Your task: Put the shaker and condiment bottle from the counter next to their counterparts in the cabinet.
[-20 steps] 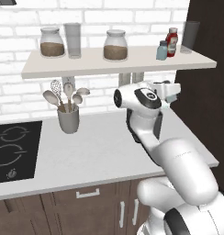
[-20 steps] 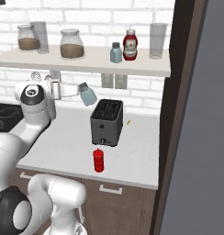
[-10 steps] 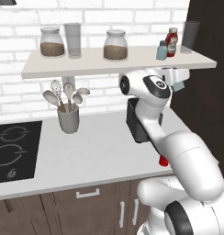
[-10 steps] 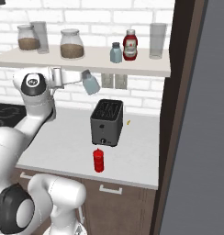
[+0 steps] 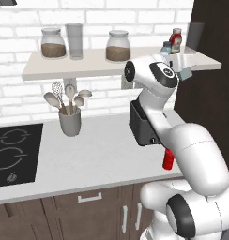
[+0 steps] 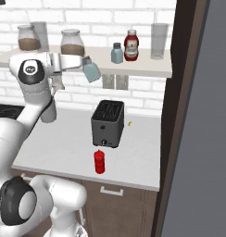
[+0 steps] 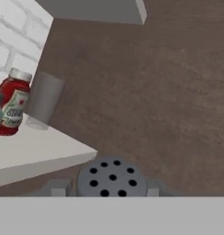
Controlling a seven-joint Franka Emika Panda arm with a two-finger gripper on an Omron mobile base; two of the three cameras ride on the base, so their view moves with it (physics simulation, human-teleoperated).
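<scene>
I've lifted the shaker [image 6: 91, 71] from toaster height to shelf [image 6: 147, 69] level; tool [image 6: 84, 65] clamped on it, short of its twin [image 6: 116, 53]. Nothing placed yet. Condiment bottle [image 6: 99, 162] waits on the surface [image 6: 138, 152].

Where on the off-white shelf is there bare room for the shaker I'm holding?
Bare board on the off-white wall shelf between the right-hand lidded glass jar and the twin blue-grey shaker. Crowded where that twin, the labelled red bottle and the tall grey glass cluster.
</scene>
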